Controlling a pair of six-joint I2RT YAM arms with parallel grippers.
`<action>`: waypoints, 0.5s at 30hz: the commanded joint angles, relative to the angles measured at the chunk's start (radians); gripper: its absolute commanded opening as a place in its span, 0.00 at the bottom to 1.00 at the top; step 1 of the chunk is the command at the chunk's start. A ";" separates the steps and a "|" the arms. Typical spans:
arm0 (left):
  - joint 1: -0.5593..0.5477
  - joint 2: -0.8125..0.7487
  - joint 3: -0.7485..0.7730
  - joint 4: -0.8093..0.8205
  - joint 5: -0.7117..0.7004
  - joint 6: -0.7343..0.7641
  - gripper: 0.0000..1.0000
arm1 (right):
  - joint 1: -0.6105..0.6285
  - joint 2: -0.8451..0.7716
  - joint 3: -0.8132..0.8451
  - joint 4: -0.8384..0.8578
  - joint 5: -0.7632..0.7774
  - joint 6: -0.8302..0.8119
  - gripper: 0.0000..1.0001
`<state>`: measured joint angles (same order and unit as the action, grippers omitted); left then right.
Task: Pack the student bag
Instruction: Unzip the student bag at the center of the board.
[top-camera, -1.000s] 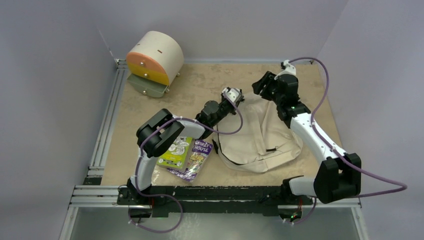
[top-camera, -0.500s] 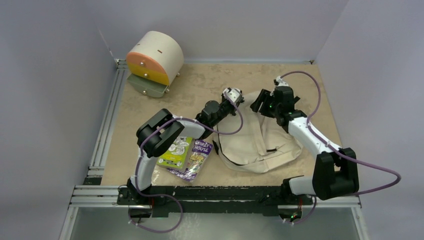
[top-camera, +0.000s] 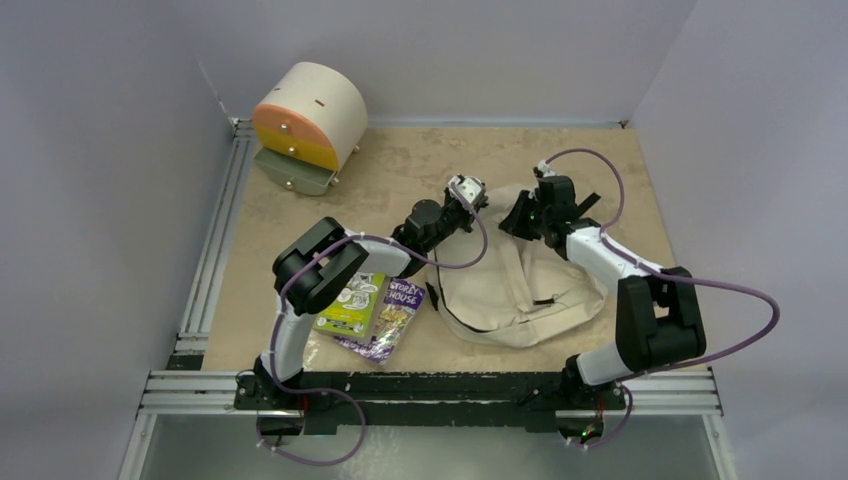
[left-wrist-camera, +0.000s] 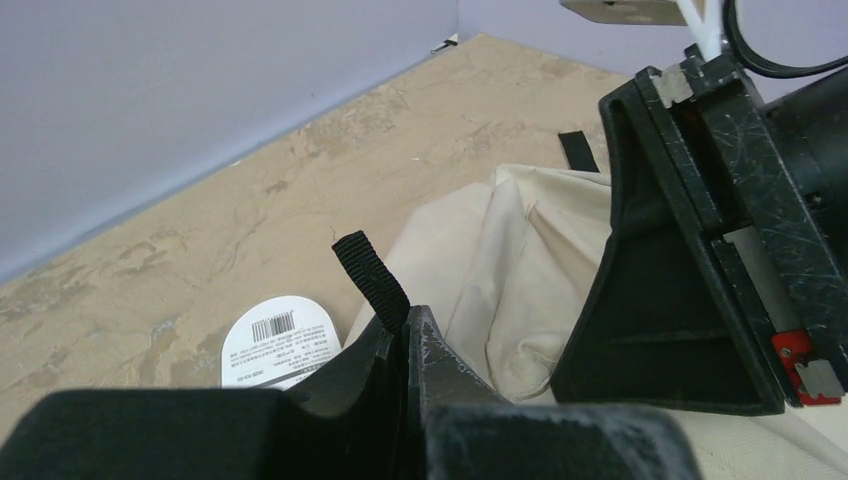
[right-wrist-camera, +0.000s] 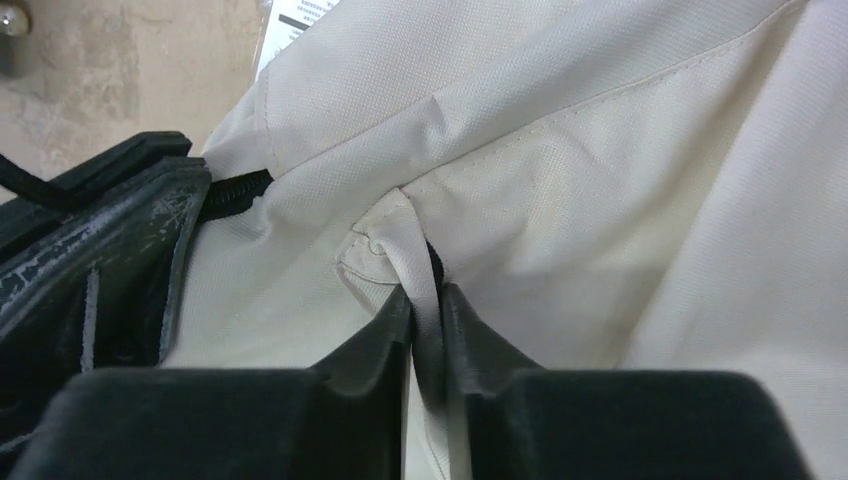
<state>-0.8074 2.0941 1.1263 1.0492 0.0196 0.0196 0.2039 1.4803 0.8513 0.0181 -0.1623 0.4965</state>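
The student bag (top-camera: 520, 275), a soft cream backpack with black straps, lies in the middle of the table. My left gripper (top-camera: 468, 190) is at its far left corner, shut on a black zipper pull tab (left-wrist-camera: 372, 282) of the bag (left-wrist-camera: 520, 260). My right gripper (top-camera: 522, 212) is at the bag's far edge, shut on a pinched fold of the cream fabric (right-wrist-camera: 420, 270). In the right wrist view the left gripper's fingers (right-wrist-camera: 110, 230) show at the left, close by. A white round label with a barcode (left-wrist-camera: 275, 340) lies beside the bag.
A cream-and-orange cylindrical drawer unit (top-camera: 305, 120) stands at the far left with its lower drawer open. Two books or packets (top-camera: 375, 305) lie left of the bag near the front. Grey walls close the table at the back and both sides.
My right gripper has come down and toward the front from above the far right onto the bag's far edge and closed on the fabric. The left gripper has stayed put.
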 joint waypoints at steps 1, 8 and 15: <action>-0.003 -0.062 0.070 -0.040 -0.042 -0.056 0.00 | -0.001 -0.017 -0.013 0.074 0.027 0.050 0.08; -0.003 -0.111 0.079 -0.164 -0.222 -0.081 0.00 | -0.011 -0.049 -0.031 0.103 0.148 0.138 0.00; -0.003 -0.155 0.069 -0.245 -0.303 -0.083 0.00 | -0.057 -0.064 -0.073 0.120 0.223 0.237 0.00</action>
<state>-0.8188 2.0354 1.1690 0.8173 -0.1844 -0.0574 0.1997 1.4448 0.7967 0.0929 -0.0952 0.6666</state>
